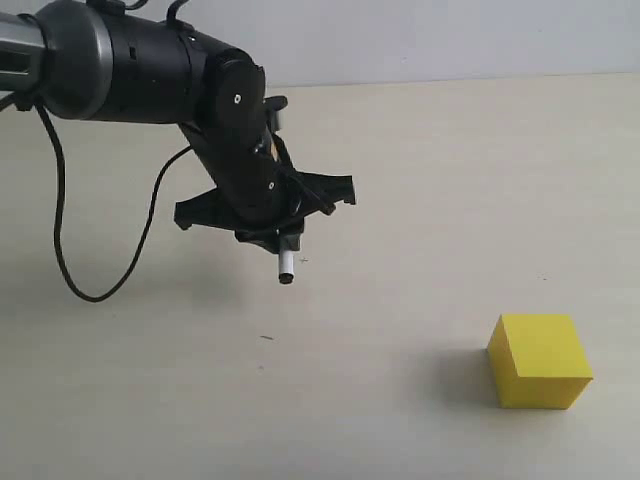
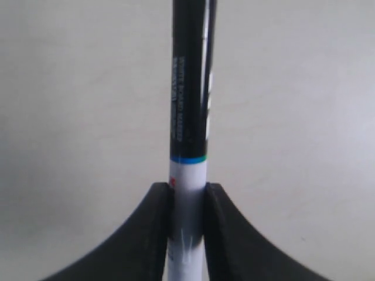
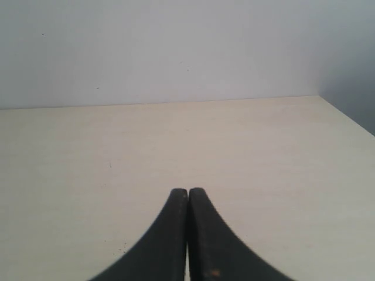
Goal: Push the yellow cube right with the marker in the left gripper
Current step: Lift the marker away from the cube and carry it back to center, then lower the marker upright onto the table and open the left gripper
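- Pale, bare table [image 1: 420, 200] with a plain light wall [image 1: 450, 35] behind it. Even lighting, nothing cluttering the work area.
- Left gripper [image 1: 283, 240]: hangs over the table, well apart from the yellow cube [image 1: 540, 360], off to the cube's left and farther back in the exterior view. Jaws are drawn in tight on the marker [image 2: 188, 117], pinching its white barrel from both sides with no gap showing.
- Marker: in the exterior view a short white length with a dark end [image 1: 287, 268] pokes out below the jaws, pointing down at the table. Held this way it serves as a pushing stick, so the gripper body stays above the cube. The tip looks to be off the surface, though that is hard to confirm.
- Cube: sits flat on the table with open surface all round it, nothing touching it. The push is over.
- Judgement: the marker tip needs to come down to the table before the jaws let go, leaving the cube where it is.
- Right gripper [image 3: 188, 196]: jaws pressed together, holding nothing. The cube does not show in its view.
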